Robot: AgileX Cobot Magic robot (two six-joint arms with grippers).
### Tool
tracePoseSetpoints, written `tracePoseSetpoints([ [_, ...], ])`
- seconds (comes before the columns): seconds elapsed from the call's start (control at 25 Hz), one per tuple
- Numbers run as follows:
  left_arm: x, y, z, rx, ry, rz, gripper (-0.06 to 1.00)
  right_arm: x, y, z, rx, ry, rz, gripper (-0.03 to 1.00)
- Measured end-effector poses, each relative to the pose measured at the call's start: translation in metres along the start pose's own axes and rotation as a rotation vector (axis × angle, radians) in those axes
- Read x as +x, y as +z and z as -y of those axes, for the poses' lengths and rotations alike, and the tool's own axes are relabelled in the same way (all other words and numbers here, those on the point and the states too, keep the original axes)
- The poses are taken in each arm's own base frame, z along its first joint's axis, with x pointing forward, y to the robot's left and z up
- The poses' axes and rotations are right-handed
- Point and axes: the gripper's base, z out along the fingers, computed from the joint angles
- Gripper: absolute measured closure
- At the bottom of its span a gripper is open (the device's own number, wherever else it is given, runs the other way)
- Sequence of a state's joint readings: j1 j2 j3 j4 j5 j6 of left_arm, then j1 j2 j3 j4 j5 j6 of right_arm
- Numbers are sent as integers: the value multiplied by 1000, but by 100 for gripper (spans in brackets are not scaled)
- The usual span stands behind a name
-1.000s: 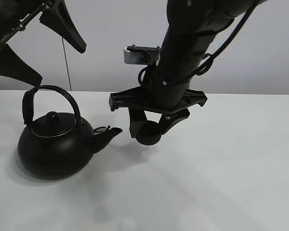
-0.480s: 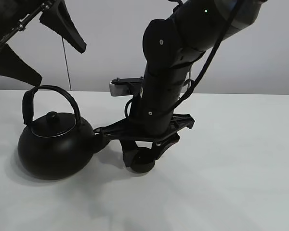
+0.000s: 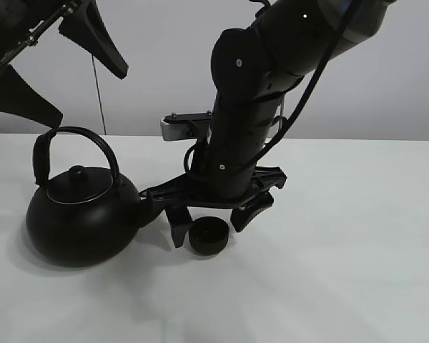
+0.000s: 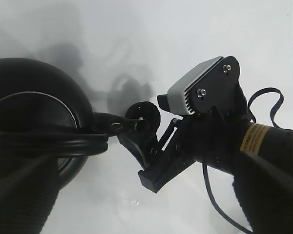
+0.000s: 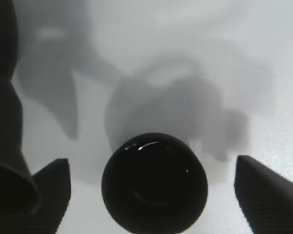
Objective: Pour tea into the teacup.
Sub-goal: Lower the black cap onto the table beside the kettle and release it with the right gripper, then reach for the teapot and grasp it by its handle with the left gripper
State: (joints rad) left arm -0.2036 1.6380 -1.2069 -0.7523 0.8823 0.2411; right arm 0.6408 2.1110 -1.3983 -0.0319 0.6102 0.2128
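Observation:
The small black teacup (image 3: 209, 236) stands upright on the white table (image 3: 343, 257), just right of the spout of the large black teapot (image 3: 79, 221). My right gripper (image 3: 211, 223) is open, one finger on each side of the cup and apart from it. The right wrist view shows the teacup (image 5: 154, 187) between the spread fingertips (image 5: 44, 190). My left gripper (image 3: 89, 93) is open and empty, raised high above the teapot. The left wrist view looks down on the teapot (image 4: 29, 122), its spout, and the teacup (image 4: 145, 114).
The right arm (image 3: 250, 128) leans over the table's middle, its wrist camera (image 3: 182, 127) behind the cup. The teapot's arched handle (image 3: 79, 136) stands upright. A bare grey wall runs behind the table.
My right gripper came down and to the left with the teacup, set it on the table by the spout, then opened and let it go. The left arm has not moved.

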Motion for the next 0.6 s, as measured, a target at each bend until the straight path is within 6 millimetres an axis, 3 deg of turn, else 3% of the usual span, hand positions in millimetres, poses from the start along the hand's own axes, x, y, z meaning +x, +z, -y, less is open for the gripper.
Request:
tracePoseSetpoints([
  [0.12, 0, 0, 0, 0, 0, 0, 25, -2, -7, 0, -3, 2, 10, 31],
  [0.24, 0, 0, 0, 0, 0, 0, 25, -5, -30, -1, -8, 4, 36, 30],
  [0.4, 0, 0, 0, 0, 0, 0, 25, -8, -80, 8, -7, 26, 72, 30],
  [0.6, 0, 0, 0, 0, 0, 0, 25, -6, -147, 53, 39, 90, 126, 28],
])
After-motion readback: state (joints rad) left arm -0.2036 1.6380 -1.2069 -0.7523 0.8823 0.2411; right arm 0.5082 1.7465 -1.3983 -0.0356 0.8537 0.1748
